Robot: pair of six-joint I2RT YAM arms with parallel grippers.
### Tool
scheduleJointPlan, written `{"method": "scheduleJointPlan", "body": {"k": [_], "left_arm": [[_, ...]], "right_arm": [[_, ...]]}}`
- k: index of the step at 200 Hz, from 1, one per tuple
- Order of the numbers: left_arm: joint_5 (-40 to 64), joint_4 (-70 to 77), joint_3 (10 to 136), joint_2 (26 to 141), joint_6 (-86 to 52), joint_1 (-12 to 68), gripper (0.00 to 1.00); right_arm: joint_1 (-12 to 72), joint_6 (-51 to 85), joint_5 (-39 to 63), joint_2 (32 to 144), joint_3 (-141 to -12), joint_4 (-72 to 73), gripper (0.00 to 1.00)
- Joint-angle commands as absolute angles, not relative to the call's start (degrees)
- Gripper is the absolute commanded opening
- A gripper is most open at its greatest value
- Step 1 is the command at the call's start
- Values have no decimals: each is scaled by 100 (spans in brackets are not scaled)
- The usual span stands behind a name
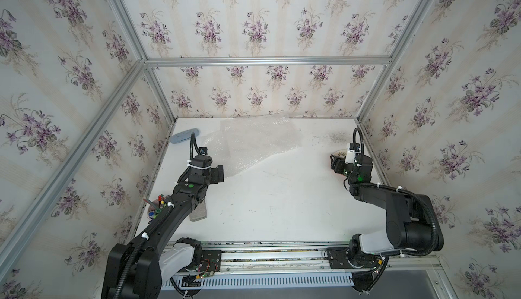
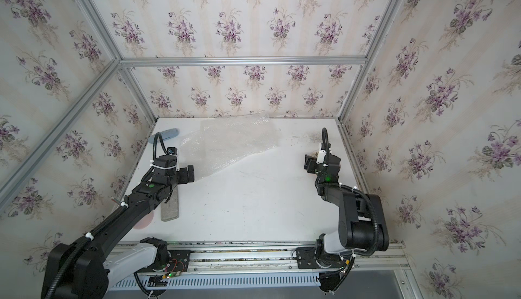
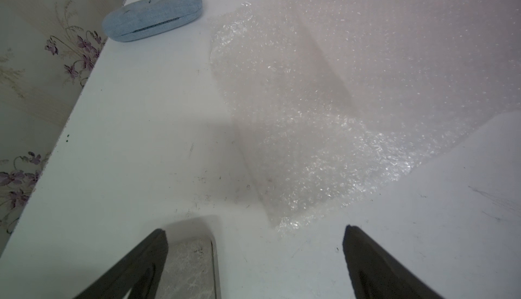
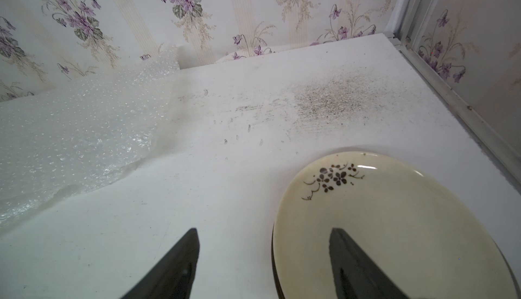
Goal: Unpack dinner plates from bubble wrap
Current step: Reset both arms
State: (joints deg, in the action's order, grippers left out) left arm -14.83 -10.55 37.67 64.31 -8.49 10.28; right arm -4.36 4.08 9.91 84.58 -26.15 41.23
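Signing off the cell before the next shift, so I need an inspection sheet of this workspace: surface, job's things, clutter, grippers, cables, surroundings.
Surface: white table, scuffed; dark speckled patch toward the far right corner.
Job's things: bubble wrap spread at far middle, no plate seen in it; cream plate bare by the right wall, a darker edge beneath it.
Clutter: pale blue case far left; grey slab and pot of coloured bits near the left arm.
Grippers: left gripper open, empty; right gripper open, one finger above the plate.
Cables: black hoses looped at both wrists, none seen snagged.
Surroundings: floral wallpaper, aluminium frame.
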Motion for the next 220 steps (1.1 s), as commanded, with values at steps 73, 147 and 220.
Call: {"method": "scheduleJointPlan", "body": {"k": [73,147,220], "left_arm": [[-905,1634,3362,7731,-154,547,99],[-562,4066,2523,8601,216,580,99],[-624,4228,2481,8644,185,563,100]], "right_arm": [[-396,413,900,8354,-1130,7188,74],[-369,325,1039,8429,-1151,7233,74],[-226,304,615,8825,-1053,7834,75]]}}
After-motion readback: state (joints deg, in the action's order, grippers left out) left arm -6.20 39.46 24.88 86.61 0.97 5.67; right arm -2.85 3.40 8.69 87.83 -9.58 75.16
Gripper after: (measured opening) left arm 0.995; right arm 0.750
